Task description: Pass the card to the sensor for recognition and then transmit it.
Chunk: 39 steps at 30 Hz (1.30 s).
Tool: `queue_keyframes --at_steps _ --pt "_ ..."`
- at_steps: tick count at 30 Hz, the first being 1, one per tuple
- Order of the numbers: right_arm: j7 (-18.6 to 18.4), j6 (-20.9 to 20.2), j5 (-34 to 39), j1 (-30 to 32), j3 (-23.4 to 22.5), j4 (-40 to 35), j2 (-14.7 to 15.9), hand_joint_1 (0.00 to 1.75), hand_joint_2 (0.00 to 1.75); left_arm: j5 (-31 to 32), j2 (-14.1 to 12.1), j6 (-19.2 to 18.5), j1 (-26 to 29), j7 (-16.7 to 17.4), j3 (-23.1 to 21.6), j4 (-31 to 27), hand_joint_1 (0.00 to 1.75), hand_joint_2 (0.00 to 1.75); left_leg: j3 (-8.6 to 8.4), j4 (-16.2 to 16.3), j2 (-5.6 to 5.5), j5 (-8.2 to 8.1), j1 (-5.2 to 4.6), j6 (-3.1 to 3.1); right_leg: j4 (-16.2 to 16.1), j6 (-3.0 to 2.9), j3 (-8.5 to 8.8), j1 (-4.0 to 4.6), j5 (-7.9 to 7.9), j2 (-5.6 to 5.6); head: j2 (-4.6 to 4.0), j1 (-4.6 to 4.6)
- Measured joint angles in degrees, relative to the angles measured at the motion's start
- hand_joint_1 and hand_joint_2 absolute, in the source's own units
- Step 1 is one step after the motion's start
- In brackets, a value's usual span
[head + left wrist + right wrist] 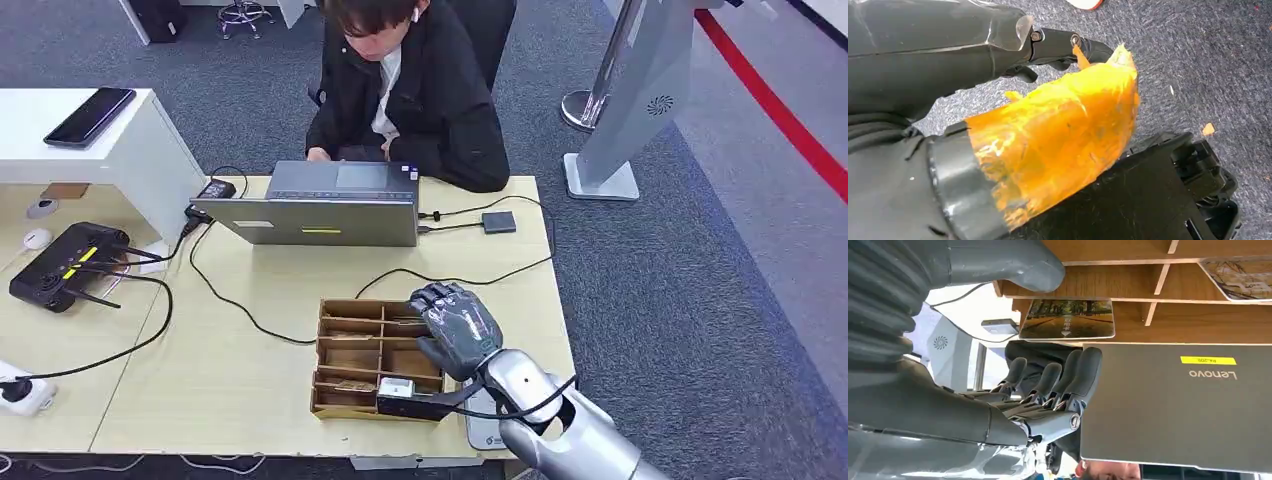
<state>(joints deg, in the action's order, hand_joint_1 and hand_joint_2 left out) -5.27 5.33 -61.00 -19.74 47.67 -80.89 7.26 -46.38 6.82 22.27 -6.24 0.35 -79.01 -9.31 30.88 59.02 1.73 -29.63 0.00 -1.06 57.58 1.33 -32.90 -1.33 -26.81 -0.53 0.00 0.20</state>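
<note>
The right robot hand (455, 325), dark grey with a silver forearm behind it, hovers over the far right corner of the brown wooden divided tray (345, 400) that sits at the near edge of the pale wooden surface (230, 370). In the right wrist view its fingers (1083, 375) are extended side by side, slightly bent, and the thick grey thumb (1013, 265) stands well apart from them, with the upper part of a card between: the hand is wide and holds nothing.

The rectangular card printed with a tree-lined avenue (1067, 319) stands leaning in one of the tray's compartments, its upper part between the thumb and fingers but not gripped. Its picture shows green and yellow foliage over a brownish road, with a white arrow and small white characters near one edge (too small to read). A second card with a pale, rounded corner (1238, 277) stands in another compartment, partly cut off.

Near the tray's front right corner sits a small white and black device (400, 392); what it is cannot be told.

Farther back stands the grey Lenovo laptop (320, 215) with a yellow sticker, black cables trailing around it. Beyond it a person in a black jacket (420, 90) sits at the far edge.

The left robot hand's state cannot be told from the left wrist view.
</note>
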Motion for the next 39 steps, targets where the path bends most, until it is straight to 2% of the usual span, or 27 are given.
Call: queue_keyframes --at_steps 2,5,11,19,20,24,26,27,31,39 --pt "0.0 0.0 0.0 0.0 0.0 0.0 0.0 0.73 1.75 0.0 0.0 0.0 0.0 0.0 0.0 0.0 0.0 0.0 0.0 0.0 0.0 0.0 0.0 0.0 0.0 0.0 0.0 0.0 0.0 0.0 0.0 0.0" --pt "0.0 0.0 0.0 0.0 0.0 0.0 0.0 0.8 1.75 0.0 0.0 0.0 0.0 0.0 0.0 0.0 0.0 0.0 0.0 0.0 0.0 0.0 0.0 0.0 0.0 0.0 0.0 0.0 0.0 0.0 0.0 0.0" --pt "0.0 -0.1 0.0 0.0 0.0 0.1 0.0 1.22 1.75 -0.1 0.0 0.0 0.0 0.0 0.0 0.0 0.0 0.0 0.0 0.0 0.0 0.0 0.0 0.0 0.0 0.0 0.0 0.0 0.0 0.0 0.0 0.0" --pt "0.0 -0.2 0.0 -0.3 0.0 0.3 0.0 1.41 1.75 -0.3 0.0 0.1 0.0 0.0 0.0 0.0 0.0 0.0 0.0 0.0 0.0 0.0 0.0 0.0 0.0 0.0 0.0 0.0 0.0 0.0 0.0 0.0" --pt "0.0 -0.2 0.0 -0.4 0.0 0.4 0.0 1.5 1.75 -0.3 0.0 0.1 0.0 0.0 0.0 0.0 0.0 0.0 0.0 0.0 0.0 0.0 0.0 0.0 0.0 0.0 0.0 0.0 0.0 0.0 0.0 0.0" --pt "0.0 -0.2 0.0 -0.5 0.0 0.4 0.0 1.59 1.75 -0.3 0.0 0.1 0.0 0.0 0.0 0.0 0.0 0.0 0.0 0.0 0.0 0.0 0.0 0.0 0.0 0.0 0.0 0.0 0.0 0.0 0.0 0.0" --pt "0.0 -0.2 0.0 -0.5 0.0 0.4 0.0 1.73 1.75 -0.3 0.0 0.1 0.0 0.0 0.0 0.0 0.0 0.0 0.0 0.0 0.0 0.0 0.0 0.0 0.0 0.0 0.0 0.0 0.0 0.0 0.0 0.0" --pt "0.0 -0.2 0.0 -0.5 0.0 0.4 0.0 1.68 1.75 -0.4 0.0 0.1 0.0 0.0 0.0 0.0 0.0 0.0 0.0 0.0 0.0 0.0 0.0 0.0 0.0 0.0 0.0 0.0 0.0 0.0 0.0 0.0" --pt "0.1 0.6 -0.2 -0.5 0.0 0.4 -0.1 1.75 1.75 -0.4 0.0 0.1 0.0 0.0 -0.1 0.0 0.0 0.0 0.0 0.0 0.0 0.0 0.0 0.0 0.0 0.0 0.0 0.0 0.0 0.0 0.0 0.0" --pt "2.2 7.7 -3.3 1.2 -0.8 -2.0 -1.2 1.75 1.75 -0.9 0.0 0.2 0.0 -0.3 -0.2 0.0 0.0 0.0 0.0 0.0 0.0 0.0 0.0 0.0 0.0 0.0 -0.01 0.01 -0.01 0.0 0.0 0.02"
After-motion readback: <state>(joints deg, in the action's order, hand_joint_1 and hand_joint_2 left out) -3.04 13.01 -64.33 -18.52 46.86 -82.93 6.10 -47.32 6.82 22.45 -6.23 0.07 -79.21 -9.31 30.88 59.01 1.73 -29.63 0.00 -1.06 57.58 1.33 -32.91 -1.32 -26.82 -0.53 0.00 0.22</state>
